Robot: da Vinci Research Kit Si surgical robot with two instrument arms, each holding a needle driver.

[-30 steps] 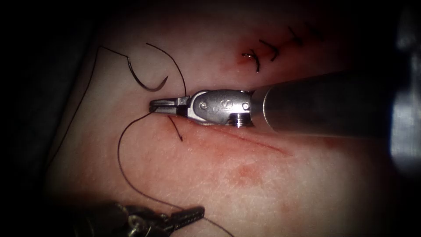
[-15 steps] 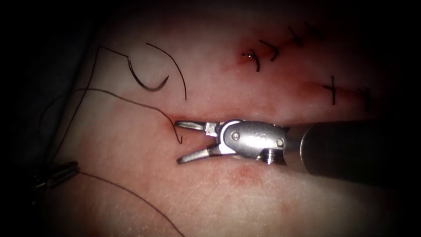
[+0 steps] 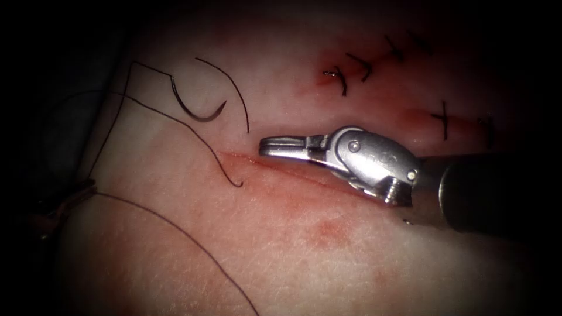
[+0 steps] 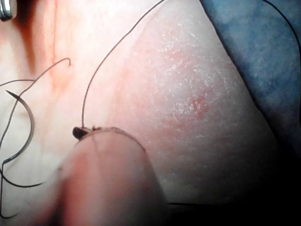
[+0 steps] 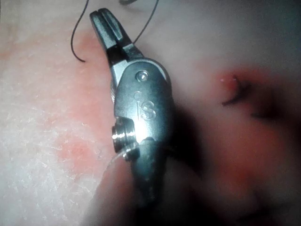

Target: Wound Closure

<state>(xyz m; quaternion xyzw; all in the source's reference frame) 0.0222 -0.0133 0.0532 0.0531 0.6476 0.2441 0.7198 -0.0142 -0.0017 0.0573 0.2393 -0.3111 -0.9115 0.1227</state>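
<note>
The curved needle [image 3: 196,114] lies free on the tissue [image 3: 328,257], left of the cut [image 3: 304,178] and above it, with neither tool holding it; it also lies flat in the left wrist view [image 4: 30,127]. Its thread [image 3: 175,120] crosses the tissue and ends in a small hook at the cut's left end. My right gripper [image 3: 261,145] hovers just above the cut, shut and holding nothing [image 5: 101,14]. At the dark left edge my left gripper [image 3: 67,202] is shut on the thread, which runs straight into its tip [image 4: 77,133].
A loose cut piece of thread [image 3: 231,88] lies beside the needle. Finished stitches [image 3: 339,79] sit at the upper right, with another stitch [image 3: 443,120] further right. Red fluid stains the tissue below the cut. A blue drape [image 4: 263,52] borders the tissue.
The right tool's jaws let go of the thread, opened, then shut again as it moved up and right. The left tool drew the thread from the bottom to the left edge.
</note>
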